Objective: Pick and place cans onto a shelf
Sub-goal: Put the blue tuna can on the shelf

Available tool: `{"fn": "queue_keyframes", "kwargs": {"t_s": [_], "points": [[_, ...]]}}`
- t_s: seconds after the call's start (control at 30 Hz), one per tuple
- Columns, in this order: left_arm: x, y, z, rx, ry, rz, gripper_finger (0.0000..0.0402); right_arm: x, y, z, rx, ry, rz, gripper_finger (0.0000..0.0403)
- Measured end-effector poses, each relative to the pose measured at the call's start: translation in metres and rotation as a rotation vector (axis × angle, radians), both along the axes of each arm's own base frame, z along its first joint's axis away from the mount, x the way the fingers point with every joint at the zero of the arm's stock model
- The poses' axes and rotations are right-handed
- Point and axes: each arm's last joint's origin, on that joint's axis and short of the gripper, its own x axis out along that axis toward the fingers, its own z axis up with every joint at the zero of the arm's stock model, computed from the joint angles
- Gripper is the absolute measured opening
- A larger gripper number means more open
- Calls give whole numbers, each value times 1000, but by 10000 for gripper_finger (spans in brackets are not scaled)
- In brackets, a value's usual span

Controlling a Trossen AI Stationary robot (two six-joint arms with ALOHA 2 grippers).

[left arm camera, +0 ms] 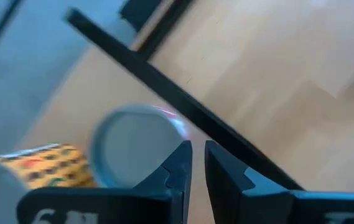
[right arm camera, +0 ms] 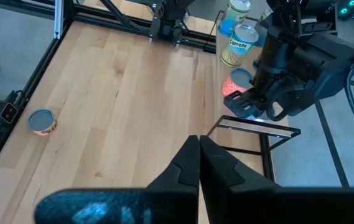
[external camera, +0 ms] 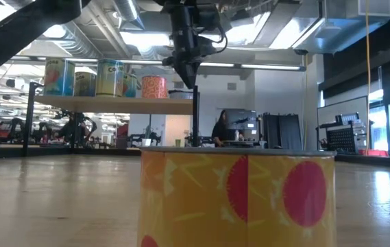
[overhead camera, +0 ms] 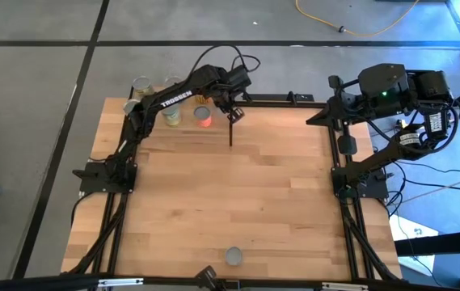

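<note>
Several cans stand upright on the raised light-wood shelf (external camera: 112,104) at the table's far left; the nearest to my left gripper is a red-labelled can (overhead camera: 204,118), also seen in the low view (external camera: 153,86). My left gripper (left arm camera: 198,165) hangs just above the shelf's right end, beside that can's silver top (left arm camera: 133,149). Its fingers are almost together and hold nothing. One orange-and-red can (overhead camera: 234,256) stands alone at the near edge and fills the low view (external camera: 236,199). My right gripper (right arm camera: 200,155) waits shut and empty at the far right.
The shelf's thin black post (overhead camera: 230,129) stands right by my left gripper. Black frame rails (overhead camera: 339,162) run along the table's sides. The wide middle of the wooden tabletop (overhead camera: 238,194) is bare. A person (external camera: 220,129) sits in the room beyond.
</note>
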Motion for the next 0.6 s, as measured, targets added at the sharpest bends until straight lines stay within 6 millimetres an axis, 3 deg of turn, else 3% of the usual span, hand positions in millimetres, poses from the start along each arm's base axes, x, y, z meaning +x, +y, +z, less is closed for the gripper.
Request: {"fn": "queue_keyframes", "kwargs": {"t_s": [0.13, 0.27, 0.4, 0.6], "points": [[1, -8, 2, -75, -33, -22, 21, 0, 0, 0, 0, 0, 0, 6], [-6, -16, -1, -134, 64, -27, 3, 0, 0, 0, 0, 0, 0, 6], [-10, -18, -6, -109, 151, -10, 1, 0, 0, 0, -4, 0, 3, 6], [-10, -16, -6, -97, 145, -5, 1, 0, 0, 0, -6, 0, 4, 6]]}}
